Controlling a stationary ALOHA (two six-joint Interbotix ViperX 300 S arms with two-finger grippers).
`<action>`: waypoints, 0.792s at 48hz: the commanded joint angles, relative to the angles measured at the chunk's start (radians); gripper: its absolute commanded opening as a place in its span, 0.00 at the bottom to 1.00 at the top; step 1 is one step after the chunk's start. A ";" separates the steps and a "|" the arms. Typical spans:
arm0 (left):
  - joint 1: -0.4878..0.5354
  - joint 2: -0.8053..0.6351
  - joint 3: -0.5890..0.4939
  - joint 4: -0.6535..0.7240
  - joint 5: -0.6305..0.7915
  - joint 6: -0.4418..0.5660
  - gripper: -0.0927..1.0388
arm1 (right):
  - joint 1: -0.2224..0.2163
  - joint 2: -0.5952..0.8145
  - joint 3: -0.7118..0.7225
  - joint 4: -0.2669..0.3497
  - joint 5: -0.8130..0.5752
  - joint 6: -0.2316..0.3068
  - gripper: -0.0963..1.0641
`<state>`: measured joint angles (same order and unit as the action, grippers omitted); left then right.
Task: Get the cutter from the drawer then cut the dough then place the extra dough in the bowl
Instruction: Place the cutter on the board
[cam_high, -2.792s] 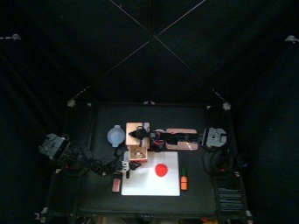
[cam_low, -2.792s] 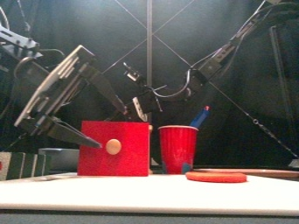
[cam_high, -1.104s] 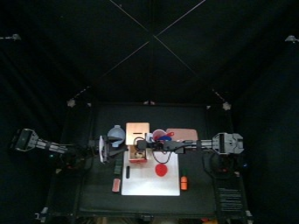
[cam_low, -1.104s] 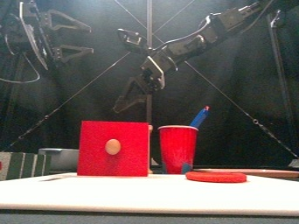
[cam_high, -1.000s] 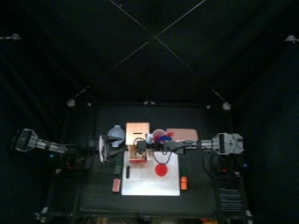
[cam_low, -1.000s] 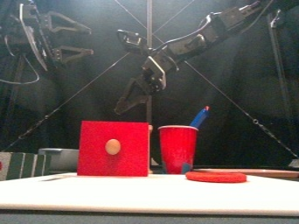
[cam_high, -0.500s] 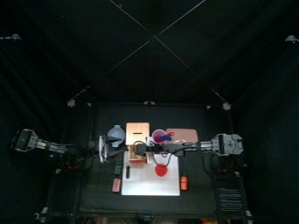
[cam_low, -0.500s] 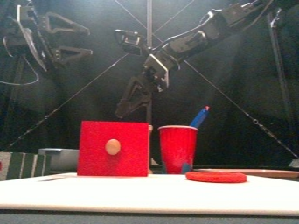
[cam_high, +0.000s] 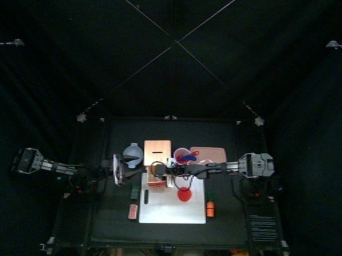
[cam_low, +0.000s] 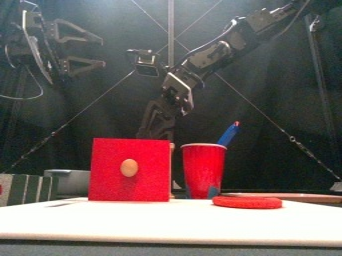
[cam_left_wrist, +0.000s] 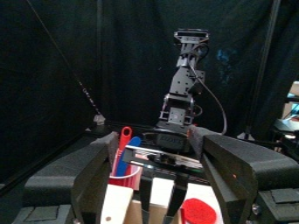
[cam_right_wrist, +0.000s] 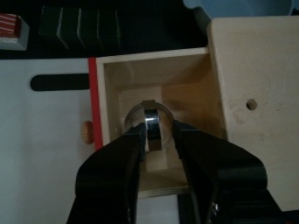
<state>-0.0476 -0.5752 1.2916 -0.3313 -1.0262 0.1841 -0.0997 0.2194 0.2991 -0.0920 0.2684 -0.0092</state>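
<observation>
Reaches in from the right with the right gripper (cam_right_wrist: 149, 129), down into the open drawer (cam_right_wrist: 176, 87) of the pale wooden box (cam_right_wrist: 251, 79). Pinches the round metal cutter (cam_right_wrist: 149, 112) with both black jaws drawn close, tips on either side of it. Keeps the cutter inside the drawer, near the middle of its floor, with the red drawer front (cam_low: 131, 170) pulled out toward the white cutting board (cam_high: 160, 212).

Seen from the front, hangs a little lower than half a second ago, with the fingertips now down at the box's top edge. Stood higher again a second ago, clear of the box.

Holds the left gripper (cam_left_wrist: 162, 140) high over the table's left side, jaws spread wide with nothing between them, much as a second ago. Nearly three seconds ago, had that gripper low, with its tips at the red front's left edge.

Leaves the flat red dough (cam_low: 249, 202) on the cutting board, in the same spot throughout, to the right of the red cup (cam_low: 203, 170) holding a blue knife (cam_low: 230, 133) and a red knife (cam_left_wrist: 121, 149). Leaves the blue-grey bowl (cam_high: 131, 154) just left of the box, also unmoved.
</observation>
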 joint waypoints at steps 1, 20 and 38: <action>0.006 0.000 -0.011 -0.002 -0.008 0.000 0.94 | -0.005 -0.015 -0.025 0.005 0.003 -0.002 0.70; 0.009 0.000 -0.003 -0.040 -0.008 0.000 0.94 | -0.006 0.029 -0.054 0.002 0.020 0.002 0.70; 0.009 -0.002 0.011 -0.057 -0.008 0.000 0.94 | -0.005 0.035 -0.066 -0.003 0.029 0.000 0.55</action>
<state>-0.0414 -0.5768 1.3100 -0.3820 -1.0262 0.1825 -0.1012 0.2807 0.2577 -0.0951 0.3007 -0.0092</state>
